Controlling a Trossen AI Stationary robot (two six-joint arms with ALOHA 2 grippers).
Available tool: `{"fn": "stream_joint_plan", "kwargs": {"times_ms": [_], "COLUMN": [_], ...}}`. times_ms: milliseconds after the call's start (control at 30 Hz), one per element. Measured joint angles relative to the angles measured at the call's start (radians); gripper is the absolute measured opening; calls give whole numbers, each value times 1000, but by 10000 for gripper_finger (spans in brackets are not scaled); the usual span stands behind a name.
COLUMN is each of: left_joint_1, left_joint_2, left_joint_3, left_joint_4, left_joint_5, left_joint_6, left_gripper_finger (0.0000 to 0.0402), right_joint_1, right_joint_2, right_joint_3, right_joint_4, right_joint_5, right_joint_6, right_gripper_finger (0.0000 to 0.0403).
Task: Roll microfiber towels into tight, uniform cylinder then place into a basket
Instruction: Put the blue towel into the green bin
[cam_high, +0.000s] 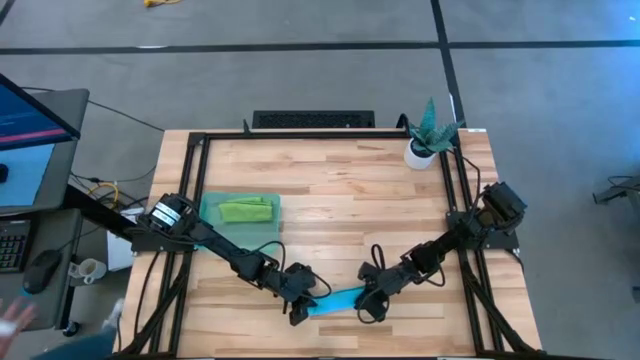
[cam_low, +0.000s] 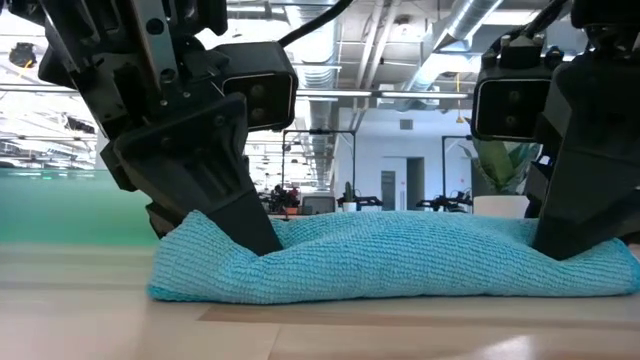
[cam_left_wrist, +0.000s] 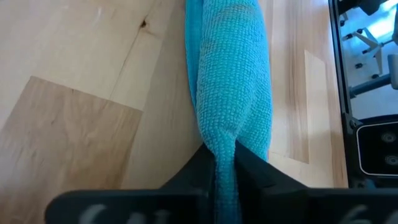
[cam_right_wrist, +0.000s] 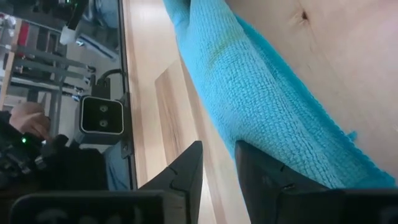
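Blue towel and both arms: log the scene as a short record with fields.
blue towel: rolled lengthwise, lying on the table near its front edge
left gripper: at the towel's left end, fingers pinched shut on it
right gripper: at the towel's right end, resting against it; grip unclear
green towel: folded, lying in the basket
plant: back right corner

The rolled towel is bright sky blue with a nubby weave. The other towel is lime green, lying in a translucent teal-green basket. The table is pale striped wood.
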Motion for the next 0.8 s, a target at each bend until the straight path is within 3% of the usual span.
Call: {"fn": "stream_joint_plan", "kwargs": {"times_ms": [433, 533, 800], "left_joint_1": [0, 1, 8], "left_joint_2": [0, 0, 0], "left_joint_3": [0, 0, 0], "left_joint_4": [0, 0, 0], "left_joint_5": [0, 0, 8], "left_joint_6": [-2, -3, -10], "left_gripper_finger": [16, 13, 14], "right_joint_1": [6, -7, -17], "right_joint_2": [6, 4, -44], "right_joint_3": [27, 27, 24], "right_joint_4": [-10, -7, -28], "right_joint_5": [-12, -68, -124], "right_joint_6": [-26, -45, -117], "right_gripper_finger": [194, 210, 217]}}
